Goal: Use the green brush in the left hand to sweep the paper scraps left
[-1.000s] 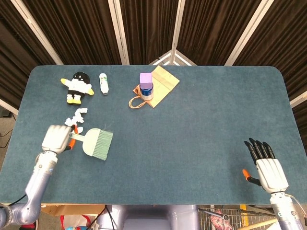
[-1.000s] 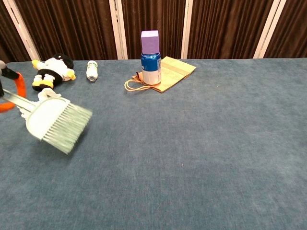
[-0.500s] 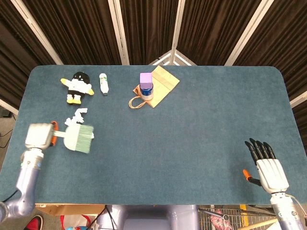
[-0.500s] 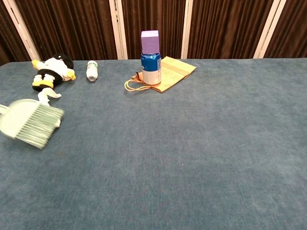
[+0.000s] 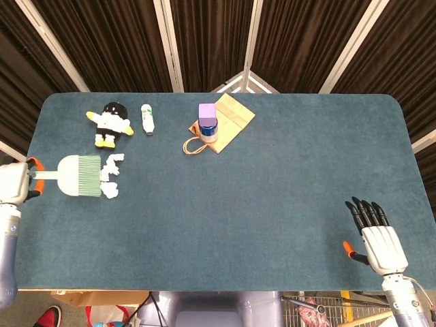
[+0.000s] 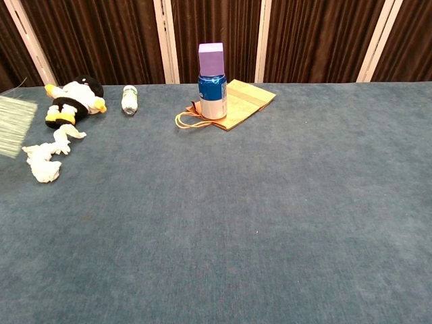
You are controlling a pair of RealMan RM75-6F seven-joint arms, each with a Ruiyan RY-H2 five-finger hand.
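My left hand (image 5: 13, 184) grips the handle of the green brush (image 5: 76, 176) at the table's left edge. Its bristles point right, just left of the white paper scraps (image 5: 111, 176). In the chest view only the bristle tips of the brush (image 6: 15, 125) show at the left border, above the paper scraps (image 6: 44, 159); the left hand is out of that frame. My right hand (image 5: 379, 237) rests near the front right of the table, fingers straight and apart, holding nothing.
A penguin plush toy (image 5: 109, 123) and a small white bottle (image 5: 146, 118) lie behind the scraps. A blue can topped with a purple block (image 5: 208, 121) stands on a brown paper bag (image 5: 221, 122) at the back middle.
My left hand has carried the brush away from the front of the scraps, leftward and back, so that its bristles now face the scraps from the left. The right hand has stayed put.
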